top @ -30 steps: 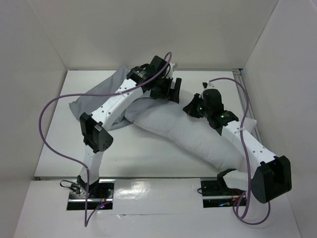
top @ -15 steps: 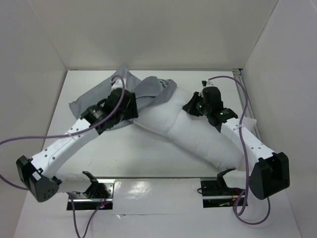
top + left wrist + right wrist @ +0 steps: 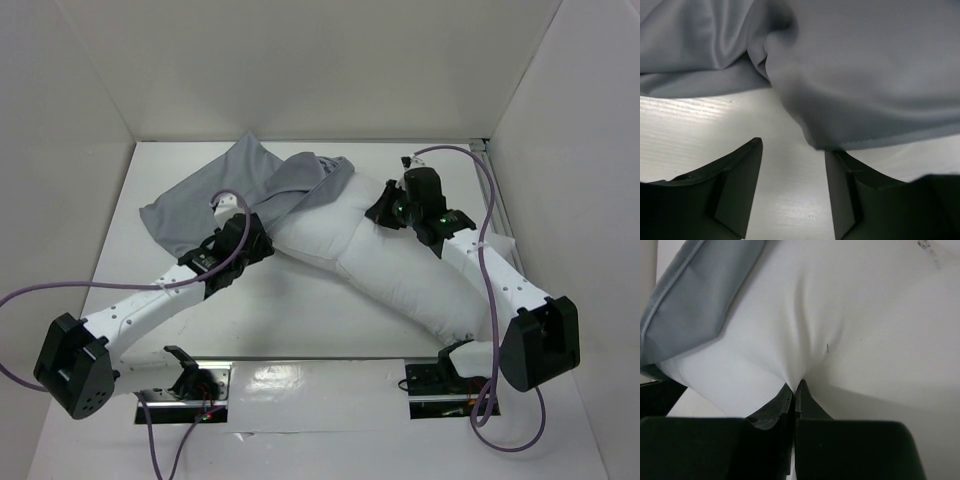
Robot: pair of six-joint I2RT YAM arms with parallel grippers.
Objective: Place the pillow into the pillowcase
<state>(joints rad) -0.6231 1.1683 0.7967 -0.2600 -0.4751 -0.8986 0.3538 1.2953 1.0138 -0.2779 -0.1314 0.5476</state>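
A white bench (image 3: 300, 310) is boxed in by plain white walls (image 3: 300, 70) on three sides. The pillow (image 3: 400, 280) lies diagonally from mid-bench to the near right corner. Its far end is covered by the pillowcase (image 3: 200, 205), which spreads toward the far left corner. The right gripper (image 3: 795, 387) is pinched tight on a fold of the pillow. The left gripper (image 3: 794, 149) has its jaws apart over bare bench at the pillowcase hem.
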